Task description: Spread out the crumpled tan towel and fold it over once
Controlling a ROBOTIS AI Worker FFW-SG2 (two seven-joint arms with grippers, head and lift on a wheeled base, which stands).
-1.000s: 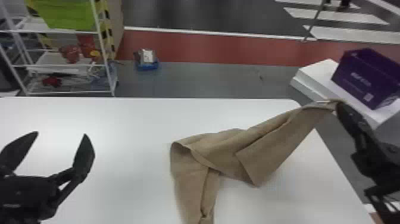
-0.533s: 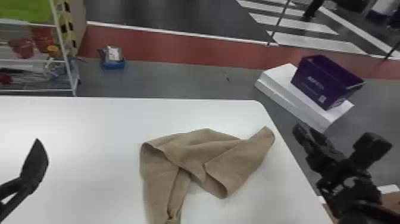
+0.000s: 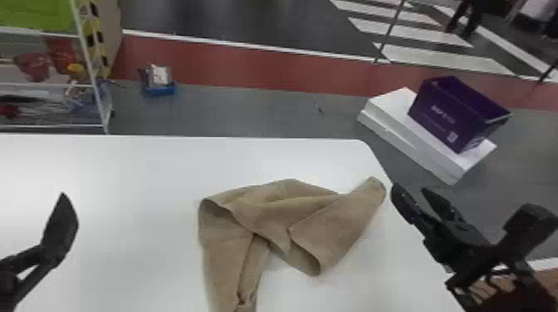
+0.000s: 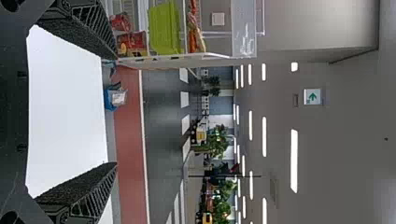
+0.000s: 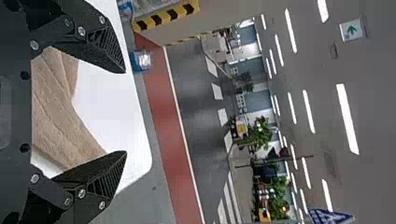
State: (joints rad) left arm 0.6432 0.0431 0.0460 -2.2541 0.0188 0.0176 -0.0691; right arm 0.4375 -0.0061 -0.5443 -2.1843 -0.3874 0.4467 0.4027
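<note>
Because its fingers stand apart with no cloth between them, the right gripper (image 5: 125, 112) holds nothing, poised by the bench's (image 3: 124, 228) right-hand edge. The tan towel (image 3: 265, 215) lies inward of it on the bench, one narrow corner reaching out to just beside the fingertips. That closeness probably serves the spreading, since a pinch there could draw the cloth outward. The left gripper (image 4: 116, 111) is likewise parted and holds nothing; it waits over the bench, well apart from the towel, perhaps to leave the cloth room to open. Between the two, the towel is only partly spread: a flap doubles back on the side nearer the right gripper, and a bunched strip runs toward the robot. Those layers seem the real hindrance, as a fold made now would trap them, so flattening should come first. Beyond the right gripper, off the bench, a purple box (image 3: 452, 116) sits on a white block (image 3: 388, 103), seemingly no bother. Ahead of the left gripper, past the bench's far edge, stand a shelf rack (image 3: 99, 103) and a blue tray (image 3: 160, 89), both likely out of reach of the work.
</note>
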